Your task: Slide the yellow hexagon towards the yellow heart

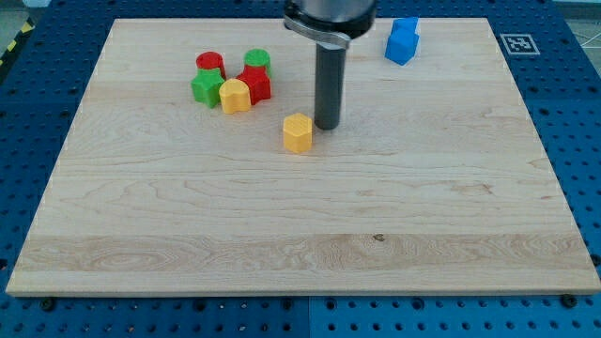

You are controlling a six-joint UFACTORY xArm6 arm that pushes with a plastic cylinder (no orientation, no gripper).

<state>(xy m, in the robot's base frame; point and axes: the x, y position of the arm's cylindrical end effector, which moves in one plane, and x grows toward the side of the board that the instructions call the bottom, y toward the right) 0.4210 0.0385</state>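
The yellow hexagon [298, 132] lies near the middle of the wooden board [300, 235]. My tip [326, 126] stands just to its right, close to it or touching it. The yellow heart [235, 96] lies up and to the left of the hexagon, at the lower edge of a tight cluster of blocks.
The cluster holds a green star [207, 87], a red cylinder [210, 64], a green cylinder [257, 60] and a red star [255, 84] around the heart. A blue block [403, 40] lies at the top right. Blue perforated table surrounds the board.
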